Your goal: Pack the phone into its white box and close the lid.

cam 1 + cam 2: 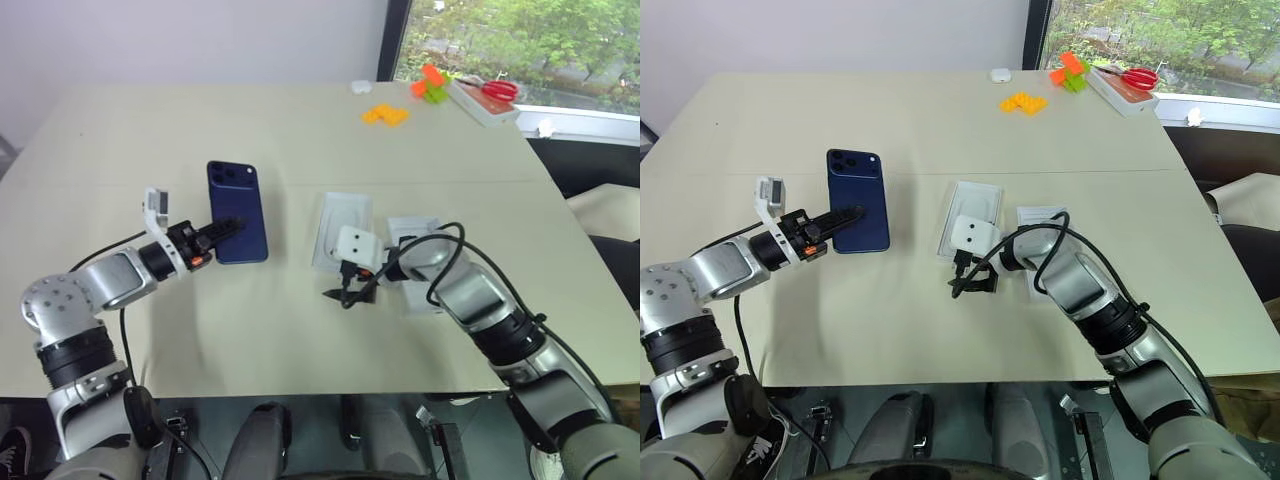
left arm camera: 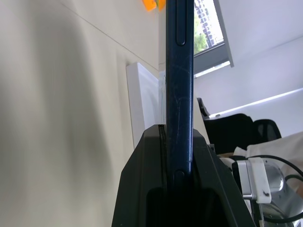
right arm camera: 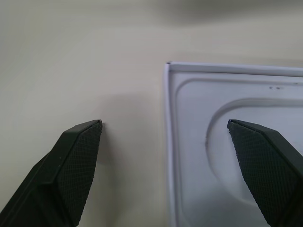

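My left gripper (image 1: 228, 229) is shut on the lower part of the phone (image 1: 236, 205). The dark navy phone is held off the table with its back and camera cluster facing up toward me, and it appears edge-on between the fingers (image 2: 142, 161). A white tray with a rounded recess (image 1: 343, 228) lies in the middle of the table. My right gripper (image 1: 350, 294) is open, low at the tray's near end, straddling its corner (image 3: 166, 66). A second white flat piece (image 1: 418, 226) lies right of the tray, partly behind my right arm. I cannot tell which piece is the white box and which the lid.
Orange blocks (image 1: 385, 114), an orange and green toy (image 1: 430, 85), a small white object (image 1: 360, 87) and a white tray holding red scissors (image 1: 488, 98) sit at the far right of the table. The table's right edge (image 1: 570, 230) borders dark furniture.
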Robot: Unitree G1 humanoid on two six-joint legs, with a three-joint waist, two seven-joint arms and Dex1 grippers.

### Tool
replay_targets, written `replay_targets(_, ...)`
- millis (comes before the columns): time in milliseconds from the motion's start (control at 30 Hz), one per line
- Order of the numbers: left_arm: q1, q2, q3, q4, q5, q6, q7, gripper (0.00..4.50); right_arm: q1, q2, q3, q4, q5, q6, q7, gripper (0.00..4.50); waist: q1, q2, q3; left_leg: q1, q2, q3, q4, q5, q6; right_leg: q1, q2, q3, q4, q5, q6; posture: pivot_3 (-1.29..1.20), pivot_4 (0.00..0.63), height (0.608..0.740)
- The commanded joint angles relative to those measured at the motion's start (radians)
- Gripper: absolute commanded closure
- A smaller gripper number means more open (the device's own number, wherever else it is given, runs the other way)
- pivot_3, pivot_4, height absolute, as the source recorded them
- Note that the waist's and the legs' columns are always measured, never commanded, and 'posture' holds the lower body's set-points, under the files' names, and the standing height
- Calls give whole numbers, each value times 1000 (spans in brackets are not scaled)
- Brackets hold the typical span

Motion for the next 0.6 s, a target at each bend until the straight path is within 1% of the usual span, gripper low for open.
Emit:
replay_targets(33, -12, 8, 11, -40, -54, -28, 1, 4500, -21, -8, -6, -8, -6, 9, -2, 54, 0, 0, 0, 0, 0, 0, 0, 0, 0, 0, 0, 0, 0, 0, 0, 0, 150, 740)
replay_targets(67, -12, 10, 9, -40, -56, -29, 3, 4500, -21, -12, -3, -8, -8, 7, 1, 54, 0, 0, 0, 0, 0, 0, 0, 0, 0, 0, 0, 0, 0, 0, 0, 0, 150, 740)
replay_targets(100, -12, 12, 7, -39, -58, -31, 4, 4500, -21, -16, -1, -8, -10, 4, 3, 275, 0, 0, 0, 0, 0, 0, 0, 0, 0, 0, 0, 0, 0, 0, 0, 0, 150, 740)
replay_targets(167, -11, 14, 0, -39, -57, -37, 5, 4500, -14, -25, 8, -12, -13, 1, 9, 907, 0, 0, 0, 0, 0, 0, 0, 0, 0, 0, 0, 0, 0, 0, 0, 0, 150, 740)
replay_targets(333, -13, 14, -9, -40, -63, -39, 8, 4500, -4, -43, 28, -17, -34, -28, 11, 3440, 0, 0, 0, 0, 0, 0, 0, 0, 0, 1, 0, 0, 0, 0, 0, 0, 150, 740)
replay_targets(500, -11, 17, -17, -41, -70, -43, 12, 4500, 6, -44, 24, -36, -33, -20, 15, 3440, 0, 0, 0, 2, 0, 0, 1, 0, 0, 3, 0, 0, 0, 0, 0, 0, 150, 740)
replay_targets(600, -10, 17, -18, -38, -82, -45, 13, 4500, 45, -68, -1, -119, 39, -41, 84, 3440, 1, -1, 0, 2, 0, 0, 1, 0, 0, 3, 0, 0, 0, 0, 0, 0, 150, 740)
